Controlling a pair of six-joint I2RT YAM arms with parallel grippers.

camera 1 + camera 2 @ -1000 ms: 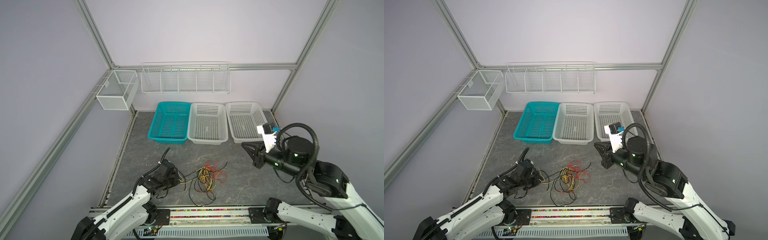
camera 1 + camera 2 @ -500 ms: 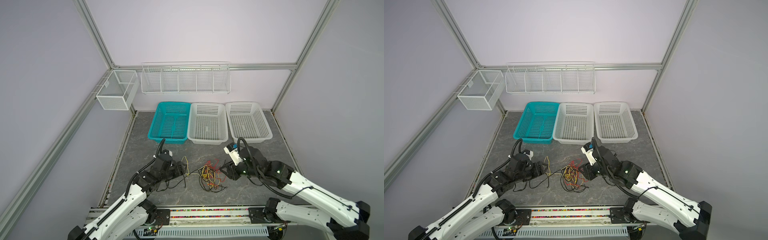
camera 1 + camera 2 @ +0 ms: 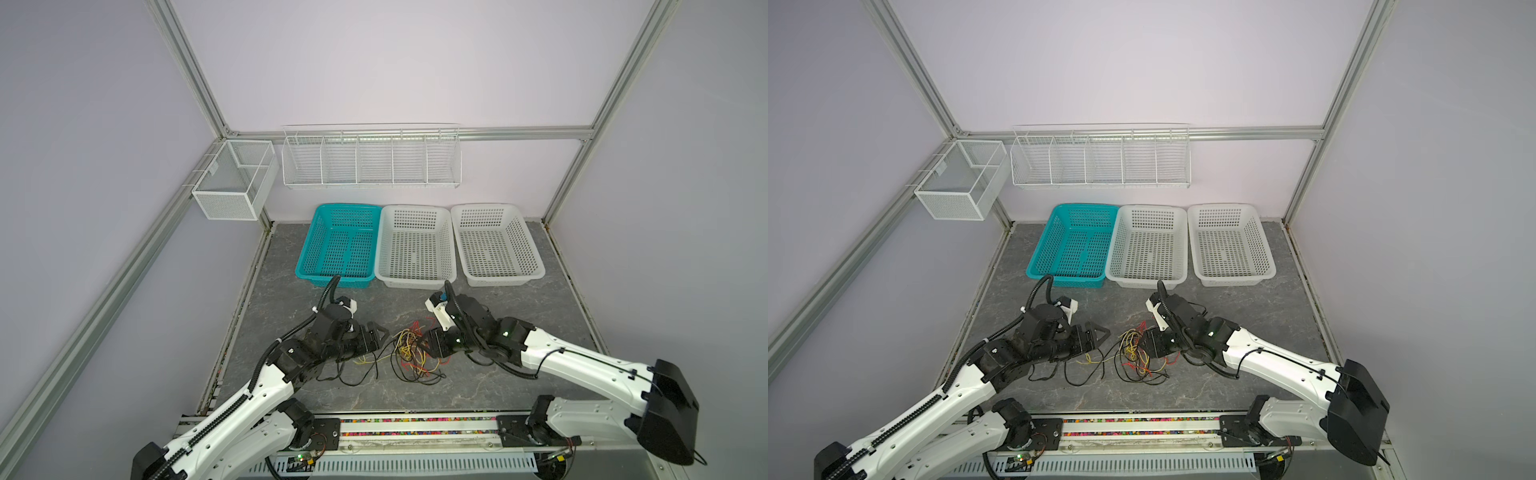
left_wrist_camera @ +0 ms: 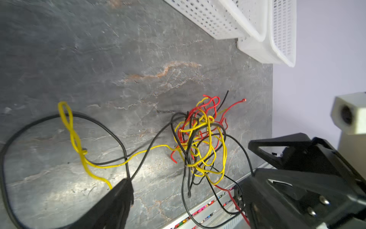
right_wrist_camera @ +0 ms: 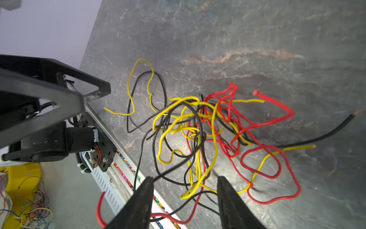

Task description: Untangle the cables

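Thin black, red and yellow cables (image 3: 409, 353) lay tangled near the front edge of the grey bench (image 3: 552, 307), between left tool (image 3: 384, 338) and right tool (image 5: 185, 179), both apart. We thought loose ends best to pinch.

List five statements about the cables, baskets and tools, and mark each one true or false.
1. The cables lie in one tangle on the table between the two tools. True.
2. The teal basket holds a cable. False: nothing lies in it.
3. The right tool is open, with strands of the tangle between its fingers. True.
4. The teal basket stands between the white baskets. False: it is at the left end of the row in both top views.
5. The left tool is clamped shut. False: it is open, next to the tangle.
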